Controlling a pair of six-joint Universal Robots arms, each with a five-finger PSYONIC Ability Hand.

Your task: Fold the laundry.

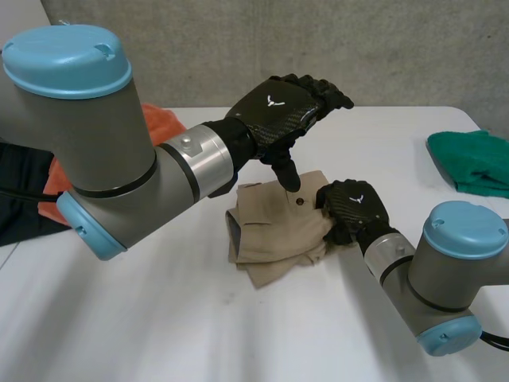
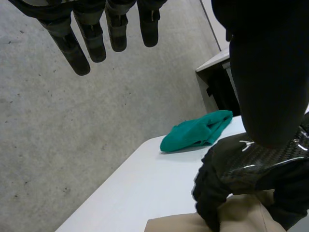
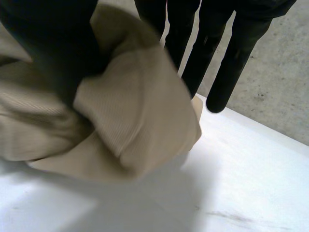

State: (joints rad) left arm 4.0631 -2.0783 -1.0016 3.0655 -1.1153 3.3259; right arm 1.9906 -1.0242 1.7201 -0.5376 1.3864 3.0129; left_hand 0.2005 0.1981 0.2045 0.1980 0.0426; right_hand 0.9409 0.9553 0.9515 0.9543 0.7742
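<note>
Two hands work one tan garment, which lies bunched and partly folded near the middle of the white table. The left hand hangs over the garment's twelve o'clock edge with its fingers straight and apart, holding nothing. Only its thumb points down toward the cloth near a small button. The right hand sits at the garment's three o'clock edge, its thumb and fingers closed on a thick wad of the fabric. Farther out, a green cloth lies at about two o'clock from the garment. An orange cloth lies at ten o'clock and a dark cloth at nine, all well apart from it. The likely risk is that the right hand's bunched hold takes in several layers, so a pull could drag the whole pile sideways and undo the fold. The single thumb pins nothing, and the cloth may slide beneath it.
</note>
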